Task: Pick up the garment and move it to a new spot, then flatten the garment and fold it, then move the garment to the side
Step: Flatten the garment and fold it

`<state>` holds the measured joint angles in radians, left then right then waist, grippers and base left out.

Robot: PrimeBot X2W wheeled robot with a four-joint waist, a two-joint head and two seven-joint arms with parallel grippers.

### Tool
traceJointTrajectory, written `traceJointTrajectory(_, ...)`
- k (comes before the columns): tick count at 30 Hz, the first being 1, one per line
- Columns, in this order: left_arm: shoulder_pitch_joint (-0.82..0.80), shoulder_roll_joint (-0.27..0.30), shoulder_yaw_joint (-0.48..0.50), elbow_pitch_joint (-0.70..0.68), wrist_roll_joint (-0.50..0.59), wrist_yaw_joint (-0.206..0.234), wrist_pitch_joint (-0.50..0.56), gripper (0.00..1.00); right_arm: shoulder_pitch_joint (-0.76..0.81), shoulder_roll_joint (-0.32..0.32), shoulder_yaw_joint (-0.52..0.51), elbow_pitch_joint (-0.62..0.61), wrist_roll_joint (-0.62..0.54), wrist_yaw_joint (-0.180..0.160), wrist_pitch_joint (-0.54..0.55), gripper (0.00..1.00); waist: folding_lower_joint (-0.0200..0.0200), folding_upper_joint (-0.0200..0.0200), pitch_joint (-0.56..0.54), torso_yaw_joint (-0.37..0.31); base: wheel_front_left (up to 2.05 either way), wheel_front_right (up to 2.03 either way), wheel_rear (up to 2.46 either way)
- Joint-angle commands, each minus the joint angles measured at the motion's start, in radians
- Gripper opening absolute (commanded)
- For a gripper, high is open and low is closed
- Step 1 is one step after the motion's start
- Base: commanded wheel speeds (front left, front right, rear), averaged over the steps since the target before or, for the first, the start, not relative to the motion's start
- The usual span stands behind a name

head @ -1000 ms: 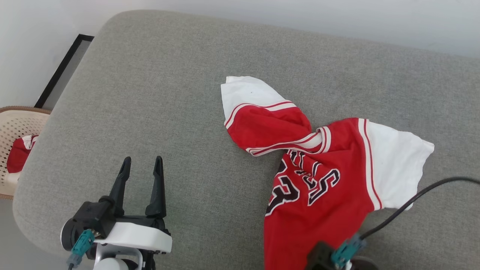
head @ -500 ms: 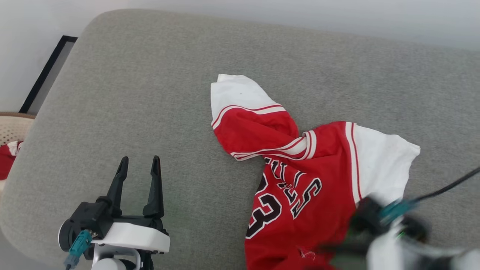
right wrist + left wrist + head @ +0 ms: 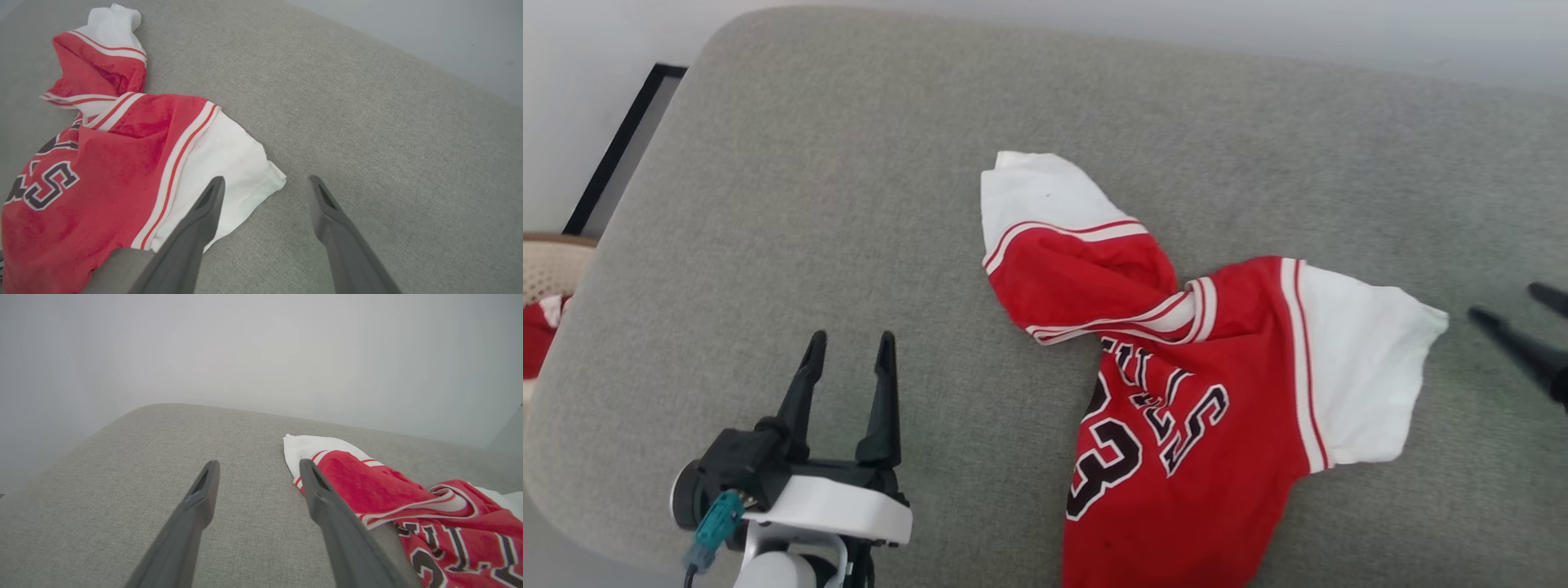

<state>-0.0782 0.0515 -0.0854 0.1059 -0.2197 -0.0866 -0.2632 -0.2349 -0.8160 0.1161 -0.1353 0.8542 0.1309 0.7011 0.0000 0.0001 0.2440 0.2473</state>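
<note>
A broad grey fabric cushion (image 3: 792, 204) took up most of the head view. On it, right of the middle, lay the garment (image 3: 1217, 359), crumpled and twisted at the collar. Its red body with black numerals ran toward the near edge. One white-ended sleeve pointed to the far side, and the other white sleeve end spread out to the right. The left gripper (image 3: 851, 343) hovered over bare cushion near the front left, well apart from the garment, its two dark fingers spread and holding nothing. The right gripper (image 3: 1505, 300) showed at the right edge, just beyond the right sleeve end, fingers parted and empty. In its wrist view one fingertip stood over that white sleeve end, though whether it touched the cloth could not be told. At the far left edge a pale basket (image 3: 547, 261) held some red cloth (image 3: 535, 335), near a black-framed panel (image 3: 621, 155).
</note>
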Motion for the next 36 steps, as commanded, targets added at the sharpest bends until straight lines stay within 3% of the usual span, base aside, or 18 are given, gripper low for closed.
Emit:
traceJointTrajectory(1, -0.017, 0.000, -0.005, 0.002, 0.009, -0.004, -0.002, 1.00, -0.028, 0.025, -0.004, 0.040, -0.019, 0.000, -0.012, 1.00, 0.0000, -0.0001, 0.015, 0.015, 0.00, 0.00, 0.00)
traceJointTrajectory(7, -0.046, 0.000, -0.014, 0.000, 0.004, -0.006, -0.002, 1.00, -0.114, 0.044, 0.074, 0.166, -0.077, 0.000, 0.000, 1.00, 0.0000, -0.0001, 0.056, 0.046, 0.00, 0.00, 0.00)
traceJointTrajectory(18, -0.067, 0.000, -0.026, -0.003, -0.022, 0.005, -0.002, 1.00, -0.180, 0.005, 0.246, 0.252, -0.058, 0.000, 0.058, 1.00, 0.0000, -0.0001, 0.109, 0.064, 0.00, 0.00, 0.00)
traceJointTrajectory(19, -0.068, 0.000, -0.027, -0.002, -0.024, 0.007, -0.002, 1.00, -0.184, 0.005, 0.259, 0.257, -0.053, 0.000, 0.061, 0.50, 0.0000, -0.0001, 0.112, 0.063, 0.00, 0.00, 0.00)
traceJointTrajectory(20, -0.072, 0.000, -0.029, -0.001, -0.025, 0.007, -0.002, 1.00, -0.190, 0.003, 0.269, 0.262, -0.047, 0.000, 0.062, 0.45, 0.0000, -0.0001, 0.114, 0.063, 0.00, 0.00, 0.00)
traceJointTrajectory(21, -0.077, 0.000, -0.030, 0.001, -0.026, 0.008, -0.002, 1.00, -0.196, 0.001, 0.278, 0.265, -0.041, 0.000, 0.061, 0.00, 0.0000, -0.0001, 0.117, 0.061, 0.00, 0.00, 0.00)
traceJointTrajectory(26, -0.089, 0.000, -0.031, 0.006, -0.026, 0.006, -0.002, 1.00, -0.258, -0.011, 0.242, 0.311, -0.060, -0.003, 0.001, 0.00, 0.0000, -0.0001, 0.124, 0.047, 0.00, 0.00, 0.00)
traceJointTrajectory(36, -0.106, 0.000, -0.021, 0.006, -0.015, -0.005, -0.002, 1.00, -0.357, -0.013, -0.006, 0.507, -0.134, -0.002, -0.126, 0.00, 0.0000, -0.0001, 0.144, 0.025, 0.00, 0.00, 0.00)
